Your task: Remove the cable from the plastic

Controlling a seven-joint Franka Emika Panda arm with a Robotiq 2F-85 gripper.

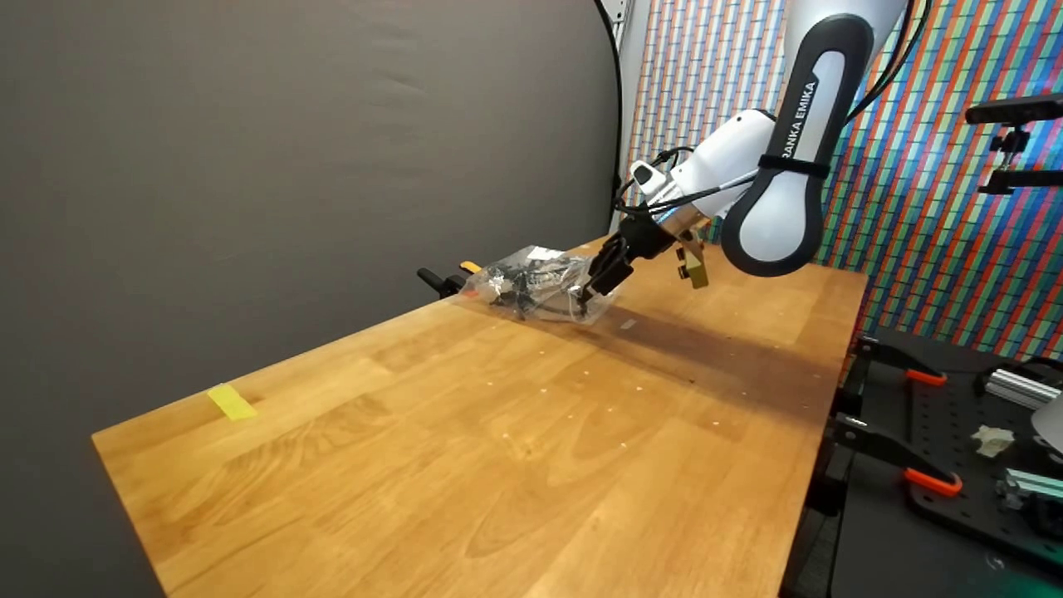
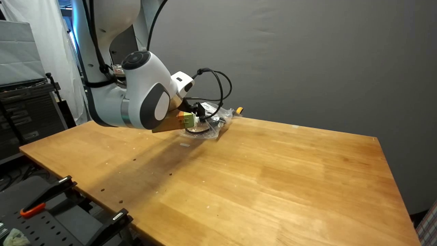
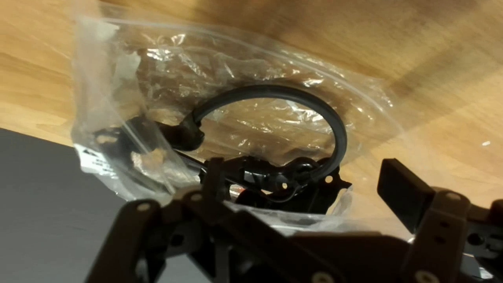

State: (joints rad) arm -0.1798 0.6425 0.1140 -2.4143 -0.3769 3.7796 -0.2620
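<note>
A clear plastic bag [image 1: 544, 278] lies on the table near its back edge, and it also shows in an exterior view [image 2: 206, 134] and in the wrist view [image 3: 232, 67]. In the wrist view a thick black cable [image 3: 275, 91] arches in a loop within the bag's outline, beside shiny black parts. The cable's lower end is partly hidden among those parts. My gripper [image 3: 308, 181] is open, its fingers wide apart. The left finger overlaps the black parts; the right finger is right of them. In both exterior views the gripper [image 1: 591, 289] is low at the bag [image 2: 202, 118]; contact is unclear.
The wooden table [image 1: 465, 465] has a clamp with a yellow-orange tip [image 2: 239, 110] at its back edge beside the bag. Yellow tape [image 1: 232, 402] is on the tabletop. Black clamps with orange pads [image 1: 932, 482] line the side edge. A grey backdrop [image 2: 307, 68] stands behind.
</note>
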